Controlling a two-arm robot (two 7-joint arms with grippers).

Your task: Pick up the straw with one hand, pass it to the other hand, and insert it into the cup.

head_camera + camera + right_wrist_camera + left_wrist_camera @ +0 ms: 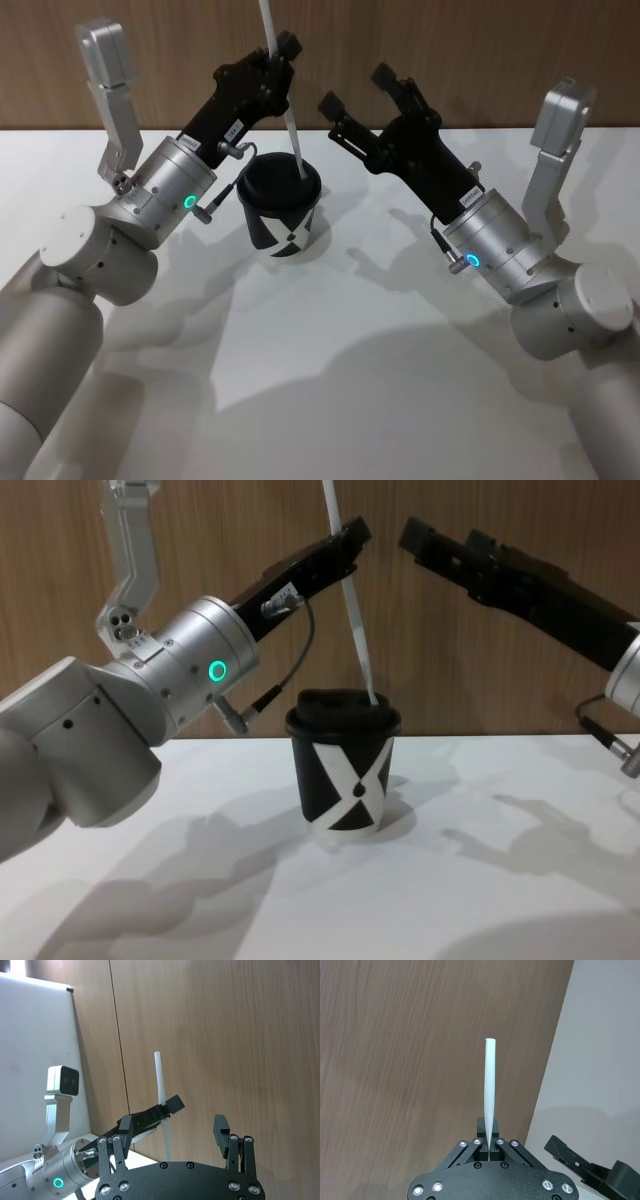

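Above the black paper cup with white X pattern and domed lid on the white counter, the left hand pinches the thin white paper-like straw mid-length, its lower tip at the lid. Straw looks light and easily crushed or bent, so a gentle pinch close above the lid should limit buckling. Right hand hangs nearby, fingers spread, holding nothing.

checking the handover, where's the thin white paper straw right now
The thin white paper straw is pinched in the left gripper, left of centre in the head view, its lower tip at the domed lid of the black X-patterned cup; the right gripper is open beside it.
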